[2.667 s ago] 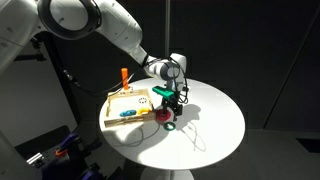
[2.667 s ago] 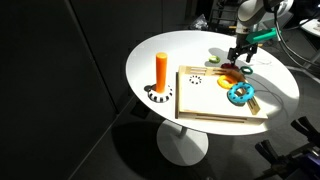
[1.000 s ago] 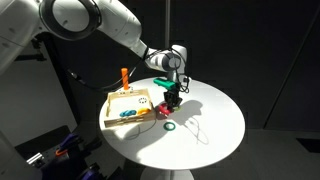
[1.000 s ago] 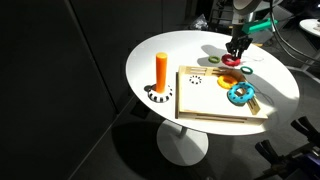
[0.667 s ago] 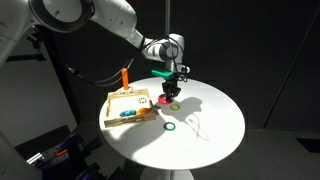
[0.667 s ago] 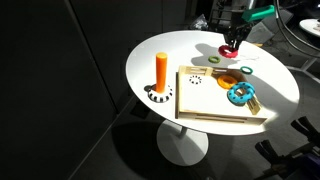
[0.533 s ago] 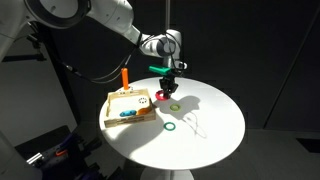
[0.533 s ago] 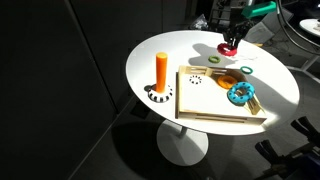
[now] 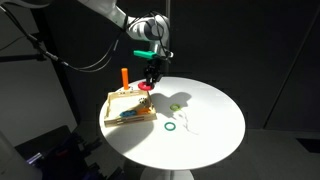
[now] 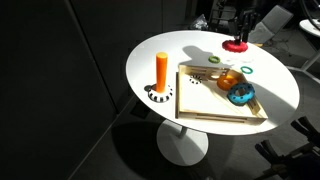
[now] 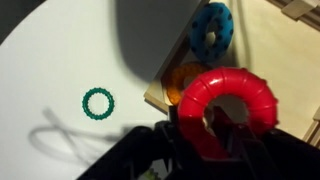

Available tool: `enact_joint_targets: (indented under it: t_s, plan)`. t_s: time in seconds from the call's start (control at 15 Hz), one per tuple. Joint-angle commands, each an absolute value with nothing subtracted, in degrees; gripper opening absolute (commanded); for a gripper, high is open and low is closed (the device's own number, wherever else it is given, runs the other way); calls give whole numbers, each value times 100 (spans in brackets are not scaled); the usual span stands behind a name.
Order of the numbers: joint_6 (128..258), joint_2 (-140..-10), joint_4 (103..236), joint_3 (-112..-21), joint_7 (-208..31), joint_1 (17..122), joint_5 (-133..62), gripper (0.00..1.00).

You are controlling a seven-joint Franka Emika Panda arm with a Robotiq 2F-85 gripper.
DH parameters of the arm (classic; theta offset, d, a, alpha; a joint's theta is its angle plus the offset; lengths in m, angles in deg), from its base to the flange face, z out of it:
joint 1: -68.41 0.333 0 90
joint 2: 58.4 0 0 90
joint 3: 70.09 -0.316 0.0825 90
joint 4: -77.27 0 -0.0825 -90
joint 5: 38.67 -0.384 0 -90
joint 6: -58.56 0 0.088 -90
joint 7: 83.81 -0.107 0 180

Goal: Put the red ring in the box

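Evidently the carry step is in hand: the red ring (image 9: 147, 88) is off the worktop (image 9: 215, 115) and not yet in the box (image 9: 122, 104). In an exterior view, an orange peg (image 9: 124, 76) stands at the left, by the box's far corner. Just right of it the gripper (image 9: 150, 78) hangs above the box's right end, opening on the red ring, which is still in the air and touches nothing below. Further right, a green ring (image 9: 170, 127) lies on the worktop, apart from the box. In the wrist view the green ring sits left, then comes the box's edge with an orange disc (image 11: 184, 80) and a blue ring (image 11: 211, 28) inside, and the red ring overlaps that edge. By my judgement, the next move calls for a short shift over bare wood, clear of the orange disc and blue ring. The jaws are already parting, with the red ring still high above the walls.
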State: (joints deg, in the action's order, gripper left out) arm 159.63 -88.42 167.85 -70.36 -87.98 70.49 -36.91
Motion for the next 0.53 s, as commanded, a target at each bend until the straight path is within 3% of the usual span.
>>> enact_joint_targets:
  t_s: [0.0,0.27,0.47]
  plan:
    - [15261,-8166,17166,-7095,-8587,7019,-3753,70]
    - [14618,-7737,17207,-7112,-8501,7019,-3734,100]
    - [13921,-7530,17003,-7104,-8424,7009,-3718,100]
